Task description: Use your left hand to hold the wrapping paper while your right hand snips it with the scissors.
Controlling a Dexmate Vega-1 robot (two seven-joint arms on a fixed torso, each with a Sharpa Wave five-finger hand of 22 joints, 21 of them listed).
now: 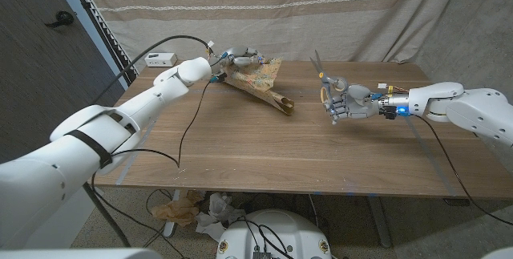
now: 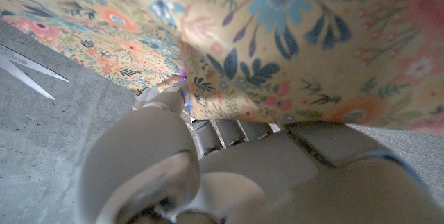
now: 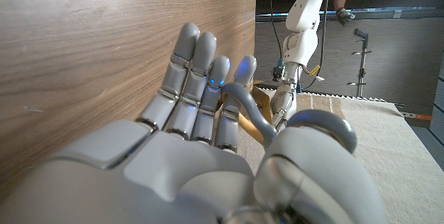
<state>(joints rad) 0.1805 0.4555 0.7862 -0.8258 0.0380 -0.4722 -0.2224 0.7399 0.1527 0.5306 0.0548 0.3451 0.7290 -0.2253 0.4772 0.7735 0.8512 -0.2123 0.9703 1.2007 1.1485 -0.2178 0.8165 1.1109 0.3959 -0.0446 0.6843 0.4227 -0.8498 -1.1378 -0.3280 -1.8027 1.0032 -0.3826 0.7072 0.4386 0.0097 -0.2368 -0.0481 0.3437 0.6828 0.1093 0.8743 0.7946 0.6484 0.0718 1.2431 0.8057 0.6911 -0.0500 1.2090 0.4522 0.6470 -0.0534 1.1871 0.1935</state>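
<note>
Wrapping paper (image 1: 258, 80) gripped by left hand (image 1: 238, 57) near table (image 1: 264, 151) far edge | right hand (image 1: 346, 100) holds scissors (image 1: 322, 74), blades up, well apart from paper | bare wood between hands | no readable writing

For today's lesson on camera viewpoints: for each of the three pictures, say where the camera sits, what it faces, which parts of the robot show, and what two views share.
Head view: on the robot's head, looking down at the wooden table; both arms show, the left hand at the wrapping paper, the right hand holding the scissors.
Left wrist view: on the left wrist, close against the floral wrapping paper; the left hand shows.
Right wrist view: on the right wrist, facing along the table; the right hand and scissors' handle show.
Shared: head and left wrist views both show the paper and scissor blades.
</note>
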